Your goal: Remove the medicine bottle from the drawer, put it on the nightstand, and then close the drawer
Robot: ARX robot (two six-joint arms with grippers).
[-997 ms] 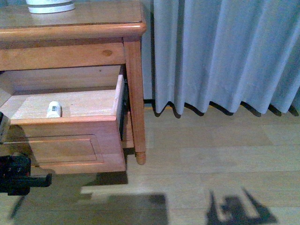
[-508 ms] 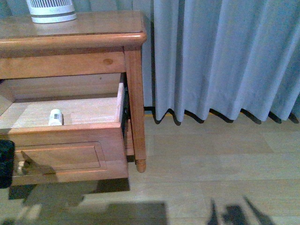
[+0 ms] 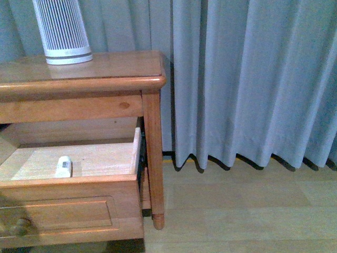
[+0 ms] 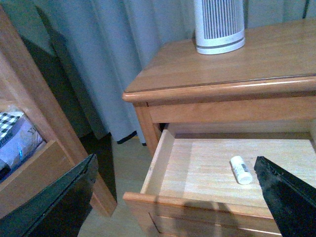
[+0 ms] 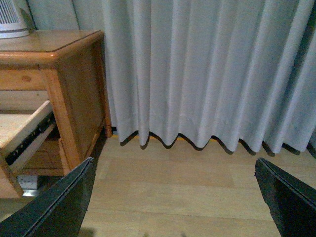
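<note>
The orange-brown nightstand (image 3: 105, 84) stands at the left. Its upper drawer (image 3: 73, 211) is pulled open, with its knob (image 3: 21, 226) at the lower left. The small white medicine bottle (image 3: 63, 166) lies on its side on the pale drawer floor. In the left wrist view the bottle (image 4: 241, 170) lies close to one finger of my open left gripper (image 4: 180, 197), which hovers over the open drawer (image 4: 197, 173). My right gripper (image 5: 177, 202) is open and empty over bare floor, right of the nightstand (image 5: 69, 84). Neither gripper shows in the front view.
A large white ribbed cylinder (image 3: 62, 31) stands on the nightstand top at the back left, also in the left wrist view (image 4: 218, 24). Grey curtains (image 3: 247, 79) hang behind and to the right. A wooden piece of furniture (image 4: 29, 128) stands left of the nightstand. The floor (image 3: 242, 211) is pale wood.
The front view has tilted upward, so the nightstand and drawer sit lower in frame and more of the ribbed cylinder shows. The dark gripper at the lower left has left the view.
</note>
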